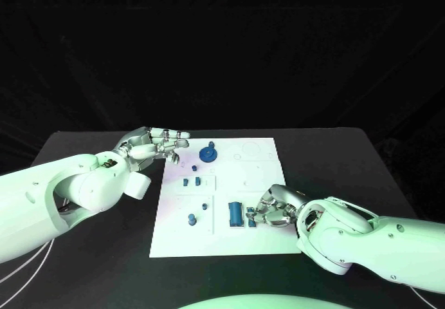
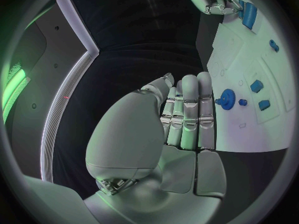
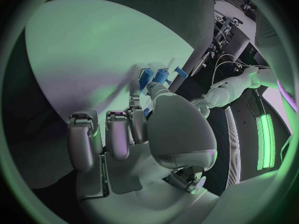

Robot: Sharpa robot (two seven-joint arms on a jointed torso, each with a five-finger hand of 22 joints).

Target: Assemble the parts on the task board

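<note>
The left robot hand [image 1: 153, 143] hovers flat and empty at the task board's [image 1: 264, 241] far-left corner, beside the seated blue gear [image 1: 209, 154]. Small parts [image 1: 192, 182] sit mid-board. The right robot hand [image 1: 271, 209] pinches something by the long block [image 1: 236, 214]; much remains, I'd judge.

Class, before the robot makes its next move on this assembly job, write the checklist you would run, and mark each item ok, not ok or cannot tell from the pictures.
1. Task board lies flat on the table: ok.
2. Left hand holds nothing, fingers straight, beside the board's far left corner: ok.
3. Right hand is at the blue block near the board's near edge: ok.
4. Right hand has a firm hold on a part: cannot tell; its fingers hide the contact.
5. Blue gear is seated on the board: cannot tell.
6. Small blue parts lie clear of both hands: ok.
</note>
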